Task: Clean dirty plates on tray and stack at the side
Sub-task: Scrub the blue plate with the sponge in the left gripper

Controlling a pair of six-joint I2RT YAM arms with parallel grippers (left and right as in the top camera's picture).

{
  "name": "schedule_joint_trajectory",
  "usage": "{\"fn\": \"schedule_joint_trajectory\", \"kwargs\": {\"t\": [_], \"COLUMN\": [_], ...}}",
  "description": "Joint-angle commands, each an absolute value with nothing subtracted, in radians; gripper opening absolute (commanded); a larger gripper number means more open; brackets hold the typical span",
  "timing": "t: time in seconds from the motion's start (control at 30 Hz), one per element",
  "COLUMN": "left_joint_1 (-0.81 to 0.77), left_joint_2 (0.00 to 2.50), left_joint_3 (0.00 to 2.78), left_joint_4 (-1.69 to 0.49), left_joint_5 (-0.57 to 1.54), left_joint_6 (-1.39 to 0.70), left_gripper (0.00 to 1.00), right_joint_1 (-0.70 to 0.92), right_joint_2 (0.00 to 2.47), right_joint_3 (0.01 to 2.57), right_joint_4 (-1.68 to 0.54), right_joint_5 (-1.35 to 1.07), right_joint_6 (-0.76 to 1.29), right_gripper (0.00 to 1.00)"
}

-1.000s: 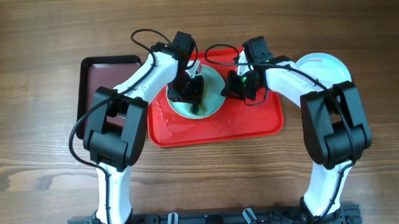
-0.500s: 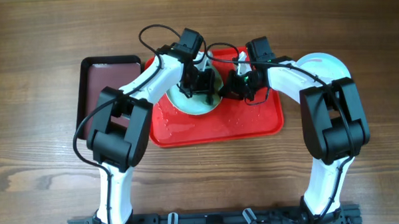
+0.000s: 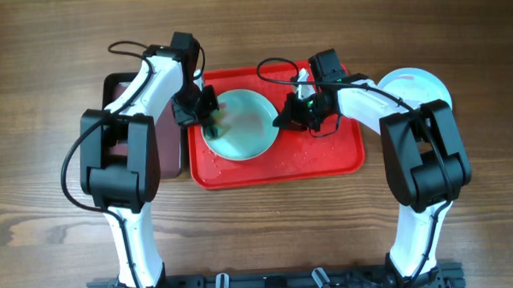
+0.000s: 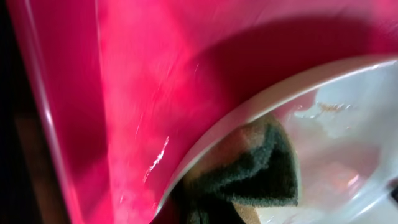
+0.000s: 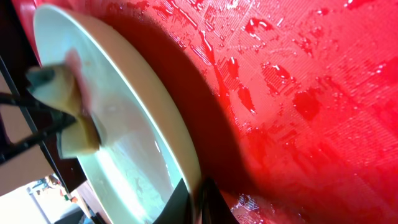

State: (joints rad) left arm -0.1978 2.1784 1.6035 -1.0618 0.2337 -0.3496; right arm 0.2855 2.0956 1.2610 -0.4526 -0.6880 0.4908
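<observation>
A pale light-blue plate lies in the red tray. My left gripper is shut on a yellow sponge with a dark green pad, which sits against the plate's left rim above the tray floor. My right gripper is shut on the plate's right rim. In the right wrist view its fingers pinch the rim, the plate is tilted up off the wet tray, and the sponge shows at the far side. A faint reddish smear shows on the plate.
A pale plate lies on the table right of the tray, partly under my right arm. A smaller black-rimmed maroon tray lies left of the red tray, under my left arm. The wooden table extends to the front.
My left gripper has moved the sponge left, from the plate's middle to its left rim. The plate's surface is now uncovered. My right gripper has stayed on the rim.
</observation>
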Motion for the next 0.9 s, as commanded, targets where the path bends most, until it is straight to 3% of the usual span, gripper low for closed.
{"fn": "schedule_joint_trajectory", "kwargs": {"t": [0.0, 0.2, 0.47, 0.77, 0.87], "left_joint_1": [-0.226, -0.334, -0.411, -0.412, -0.411], "left_joint_2": [2.207, 2.207, 2.207, 2.207, 2.207], "left_joint_3": [1.575, 1.575, 1.575, 1.575, 1.575], "left_joint_4": [-1.124, -1.129, -0.992, -0.744, -0.670], "left_joint_5": [0.160, 0.332, 0.535, 0.521, 0.385], "left_joint_6": [-0.260, -0.106, -0.129, -0.249, -0.329], "left_gripper": [0.04, 0.04, 0.04, 0.04, 0.04], "right_joint_1": [0.264, 0.264, 0.264, 0.264, 0.264], "right_joint_2": [2.147, 2.147, 2.147, 2.147, 2.147], "right_joint_3": [1.243, 1.243, 1.243, 1.243, 1.243], "right_joint_4": [-0.464, -0.464, -0.464, -0.464, -0.464], "right_joint_5": [-0.622, -0.622, -0.622, -0.621, -0.618], "right_joint_6": [0.499, 0.500, 0.500, 0.500, 0.501], "right_gripper": [0.04, 0.04, 0.04, 0.05, 0.04]}}
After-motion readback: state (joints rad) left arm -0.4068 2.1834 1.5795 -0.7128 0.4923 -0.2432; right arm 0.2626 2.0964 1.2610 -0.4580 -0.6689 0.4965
